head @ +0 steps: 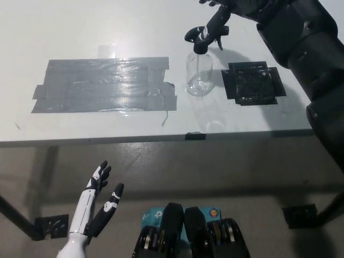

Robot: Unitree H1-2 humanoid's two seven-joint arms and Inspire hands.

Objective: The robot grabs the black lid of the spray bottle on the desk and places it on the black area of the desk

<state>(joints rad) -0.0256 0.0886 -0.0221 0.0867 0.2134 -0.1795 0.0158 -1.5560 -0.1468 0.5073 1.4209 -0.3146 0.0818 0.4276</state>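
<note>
A clear spray bottle (199,75) stands upright on the white desk (107,27), topped by its black trigger lid (200,37). My black right hand (223,12) reaches in from the top right. One of its fingers (215,21) lies against the top of the lid. The rest of the hand is cut off by the picture's top edge, so its grip is hidden. The black area (252,82) is a taped square just right of the bottle. My white left hand (97,209) rests open below the desk's front edge at the lower left.
A wide patch of grey tape (105,86) covers the desk left of the bottle. A small black tab (195,136) sits on the desk's front edge. My right arm (306,59) stretches over the desk's right side, past the black area.
</note>
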